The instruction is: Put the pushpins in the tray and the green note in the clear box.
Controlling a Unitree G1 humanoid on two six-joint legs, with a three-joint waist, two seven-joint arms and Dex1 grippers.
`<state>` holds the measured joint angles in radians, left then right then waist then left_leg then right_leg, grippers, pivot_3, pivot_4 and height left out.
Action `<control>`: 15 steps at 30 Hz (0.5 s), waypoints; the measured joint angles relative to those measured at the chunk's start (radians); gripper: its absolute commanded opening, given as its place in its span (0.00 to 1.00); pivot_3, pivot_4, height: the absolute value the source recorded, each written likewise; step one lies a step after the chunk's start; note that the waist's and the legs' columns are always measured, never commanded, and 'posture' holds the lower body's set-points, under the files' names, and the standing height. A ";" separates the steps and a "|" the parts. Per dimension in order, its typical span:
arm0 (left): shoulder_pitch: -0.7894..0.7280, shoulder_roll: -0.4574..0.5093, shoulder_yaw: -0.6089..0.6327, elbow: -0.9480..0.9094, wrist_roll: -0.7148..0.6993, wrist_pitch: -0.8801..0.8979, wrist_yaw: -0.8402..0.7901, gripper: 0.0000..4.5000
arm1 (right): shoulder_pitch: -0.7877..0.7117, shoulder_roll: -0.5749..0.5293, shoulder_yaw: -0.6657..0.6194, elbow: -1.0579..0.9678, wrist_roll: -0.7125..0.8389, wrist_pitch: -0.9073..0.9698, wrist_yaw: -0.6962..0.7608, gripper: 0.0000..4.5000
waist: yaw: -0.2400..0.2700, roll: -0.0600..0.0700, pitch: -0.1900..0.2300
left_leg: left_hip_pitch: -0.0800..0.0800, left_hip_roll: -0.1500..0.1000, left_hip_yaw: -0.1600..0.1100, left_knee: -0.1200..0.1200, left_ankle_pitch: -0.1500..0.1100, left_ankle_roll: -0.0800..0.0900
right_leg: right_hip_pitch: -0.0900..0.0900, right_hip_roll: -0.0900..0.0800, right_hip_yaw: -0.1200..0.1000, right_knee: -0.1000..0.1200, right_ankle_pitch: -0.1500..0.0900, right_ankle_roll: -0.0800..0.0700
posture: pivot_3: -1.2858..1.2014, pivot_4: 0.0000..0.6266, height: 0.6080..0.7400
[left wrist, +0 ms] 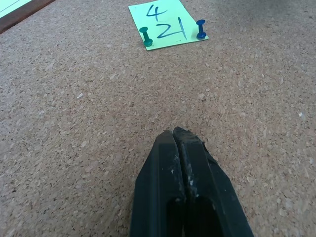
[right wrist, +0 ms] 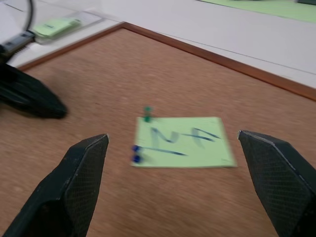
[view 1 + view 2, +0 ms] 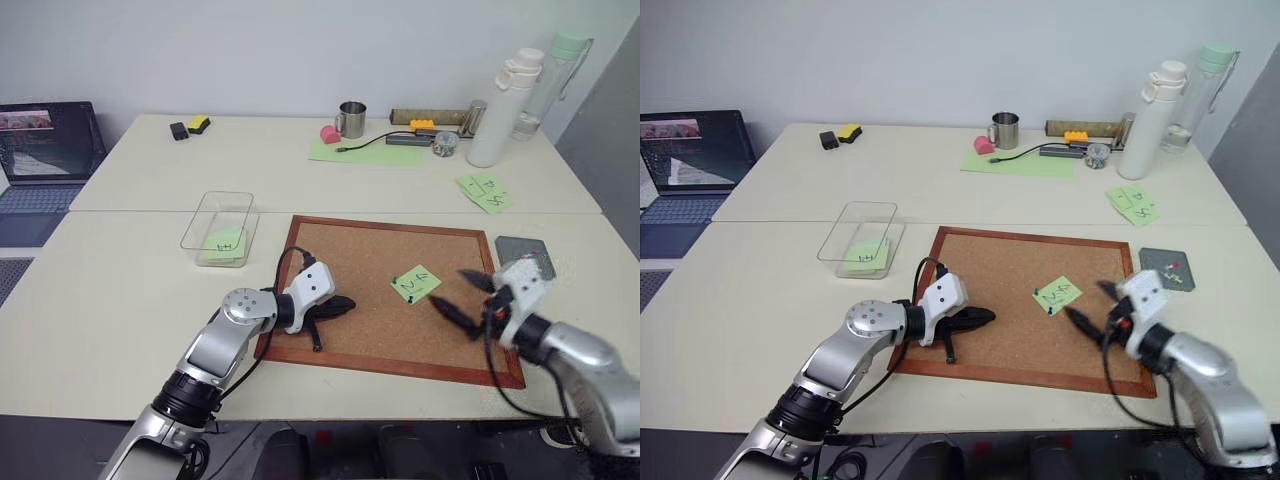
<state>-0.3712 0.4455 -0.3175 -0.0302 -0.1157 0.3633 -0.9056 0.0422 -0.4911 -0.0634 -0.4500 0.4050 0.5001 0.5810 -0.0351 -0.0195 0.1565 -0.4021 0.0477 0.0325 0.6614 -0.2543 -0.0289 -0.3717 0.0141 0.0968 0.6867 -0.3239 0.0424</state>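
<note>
Pushpins (image 1: 146, 37) with a green head and a dark blue head stood in two corners of the green note (image 3: 415, 284), which lay flat near the middle of the corkboard (image 3: 340, 260) on the tabletop (image 3: 120, 290) in the left eye view. The left tool (image 3: 346, 302) rested low over the board's left part, well apart from the note, its fingers pressed together on nothing. The right tool (image 3: 465, 298) hung just beside the note's right edge with its fingers spread wide and empty. The tray (image 3: 524, 250) sat off the board's right edge, and the clear box (image 3: 219, 228) sat off its upper left corner with another green note inside.

From the right eye view, small coloured specks lay in the tray; what they were could not be told.

Through the left wrist view, the closed fingers (image 1: 168, 187) pointed across bare cork toward the note, with one pin at each of its two nearer corners.

Through the right wrist view, the two wide-apart fingers (image 2: 74, 187) framed the note, which lay between and beyond them, touching neither, and the left tool showed as a dark shape at the side.
</note>
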 measured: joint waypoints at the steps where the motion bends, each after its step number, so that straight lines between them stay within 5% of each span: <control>1: 0.000 0.000 0.000 0.000 0.000 0.000 0.000 0.00 | -0.006 0.017 0.023 0.002 -0.015 -0.004 -0.015 0.98 | 0.000 0.000 0.000 | 0.000 0.000 0.000 0.000 0.000 0.000 | 0.000 0.000 0.000 0.000 0.000 0.000 | 0.52 0.24 1.00; 8: -0.006 0.000 -0.003 0.005 0.000 -0.004 -0.007 0.00 | -0.049 0.091 0.100 0.095 -0.116 -0.061 -0.083 0.98 | 0.003 0.000 0.000 | 0.000 0.000 0.000 0.000 0.000 0.000 | 0.000 0.000 0.000 -0.001 0.000 0.000 | 0.52 0.24 1.00; 15: -0.004 0.001 -0.003 0.003 0.000 -0.004 -0.008 0.00 | -0.033 0.126 0.126 0.139 -0.143 -0.109 -0.087 0.69 | 0.003 0.000 0.000 | 0.000 0.000 0.000 -0.001 0.000 0.000 | 0.000 0.000 0.000 -0.001 0.000 0.000 | 0.52 0.24 1.00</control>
<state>-0.3756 0.4466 -0.3205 -0.0273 -0.1155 0.3594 -0.9131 0.0089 -0.3652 0.0626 -0.3108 0.2624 0.3916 0.4945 -0.0324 -0.0197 0.1566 -0.4024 0.0475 0.0328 0.6609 -0.2543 -0.0289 -0.3721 0.0141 0.0966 0.6857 -0.3239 0.0423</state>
